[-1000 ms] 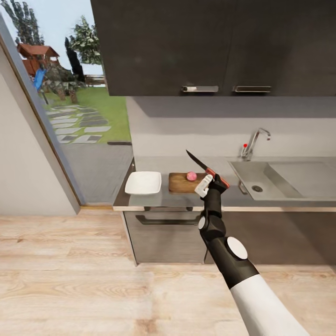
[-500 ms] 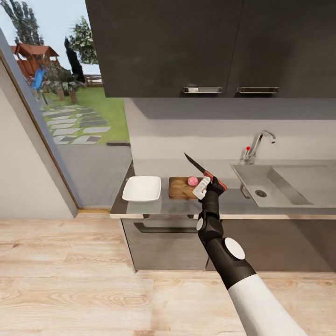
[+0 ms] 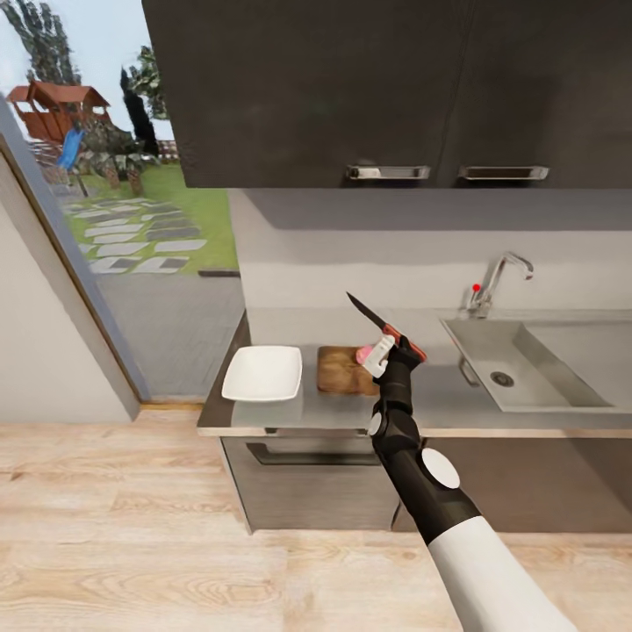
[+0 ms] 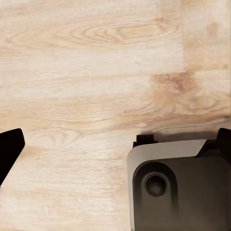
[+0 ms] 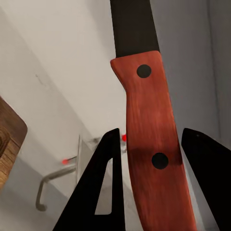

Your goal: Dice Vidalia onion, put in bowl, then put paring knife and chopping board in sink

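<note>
In the head view my right gripper [image 3: 392, 348] is shut on the paring knife [image 3: 379, 321] by its red-brown handle, the black blade pointing up and to the left above the countertop. The wooden chopping board [image 3: 337, 370] lies just left of the hand, and the pink onion [image 3: 361, 354] on it is partly hidden behind the gripper. Left of the board stands the white bowl [image 3: 263, 373]. The right wrist view shows the knife handle [image 5: 151, 159] between two dark fingers [image 5: 103, 192] and a corner of the board [image 5: 7, 139]. My left gripper [image 4: 115, 144] hangs open over the wooden floor.
The steel sink [image 3: 535, 373] with its faucet [image 3: 498, 279] is set into the counter at the right. Dark wall cabinets [image 3: 386, 88] hang overhead. A glass door to the garden is at the left. The robot base [image 4: 178, 185] shows in the left wrist view.
The camera has moved, so the counter looks nearer and shifted. The right hand with the knife now overlaps the onion on the board. The grip on the knife is unchanged.
</note>
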Controlling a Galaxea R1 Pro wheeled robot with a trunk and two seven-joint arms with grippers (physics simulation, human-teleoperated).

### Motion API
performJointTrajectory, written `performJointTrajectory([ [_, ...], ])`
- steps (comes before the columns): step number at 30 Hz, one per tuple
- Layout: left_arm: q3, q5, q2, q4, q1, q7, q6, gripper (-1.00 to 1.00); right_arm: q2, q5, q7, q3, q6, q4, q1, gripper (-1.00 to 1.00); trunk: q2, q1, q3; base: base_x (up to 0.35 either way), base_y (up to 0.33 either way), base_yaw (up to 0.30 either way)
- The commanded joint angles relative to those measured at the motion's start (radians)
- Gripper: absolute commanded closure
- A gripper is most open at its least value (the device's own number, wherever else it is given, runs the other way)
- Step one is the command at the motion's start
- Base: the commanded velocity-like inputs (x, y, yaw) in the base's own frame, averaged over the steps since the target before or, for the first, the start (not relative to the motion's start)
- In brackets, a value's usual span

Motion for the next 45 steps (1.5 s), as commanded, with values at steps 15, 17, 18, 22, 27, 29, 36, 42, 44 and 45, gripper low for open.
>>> performJointTrajectory([
  [15, -0.009, 0.003, 0.000, -0.001, 0.000, 0.005, -0.001, -1.00, -0.003, 0.007, -0.001, -0.002, 0.008, 0.065, -0.001, 1.00, -0.002, 0.001, -0.002, 0.027, 0.000, 0.000],
  [17, -0.009, 0.003, 0.000, -0.001, 0.000, 0.005, -0.001, -1.00, -0.003, 0.007, -0.002, -0.002, 0.008, 0.069, -0.001, 1.00, -0.002, 0.001, -0.002, 0.000, 0.000, 0.000],
  [18, -0.009, 0.003, 0.000, -0.001, 0.000, 0.005, -0.001, -1.00, -0.003, 0.007, -0.002, -0.002, 0.008, 0.071, -0.001, 1.00, -0.002, 0.001, -0.002, 0.000, 0.000, 0.000],
  [22, -0.008, 0.003, 0.000, -0.001, 0.000, 0.005, -0.001, -1.00, -0.003, 0.007, -0.003, -0.002, 0.007, 0.074, -0.001, 1.00, -0.002, 0.001, -0.002, 0.000, 0.000, 0.000],
  [27, -0.008, 0.003, 0.000, -0.001, 0.000, 0.005, -0.001, -1.00, -0.003, 0.007, -0.004, -0.002, 0.007, 0.075, -0.001, 1.00, -0.002, 0.001, -0.002, 0.000, 0.000, 0.000],
  [29, -0.008, 0.003, 0.000, -0.001, 0.000, 0.005, -0.001, -1.00, -0.003, 0.008, -0.009, -0.002, 0.007, 0.075, -0.001, 1.00, -0.002, 0.001, -0.002, 0.000, 0.000, 0.000],
  [36, -0.008, 0.004, 0.000, -0.001, 0.000, 0.005, -0.001, -1.00, -0.002, 0.007, -0.111, -0.002, 0.006, 0.093, -0.001, 1.00, -0.002, 0.001, -0.002, 0.000, 0.000, 0.000],
  [42, -0.008, 0.004, 0.000, -0.001, 0.000, 0.005, -0.001, -1.00, -0.002, 0.007, -0.119, -0.002, 0.006, 0.096, -0.001, 1.00, -0.002, 0.001, -0.002, 0.003, 0.000, 0.000],
  [44, -0.008, 0.004, 0.000, -0.001, 0.000, 0.005, -0.001, -1.00, -0.002, 0.007, -0.120, -0.003, 0.007, 0.096, -0.001, 1.00, -0.002, 0.001, -0.002, 0.082, 0.000, 0.000],
  [45, -0.008, 0.004, 0.000, -0.001, 0.000, 0.005, -0.001, -1.00, -0.002, 0.007, -0.120, -0.003, 0.007, 0.096, -0.001, 1.00, -0.002, 0.001, -0.002, 0.110, 0.000, 0.000],
])
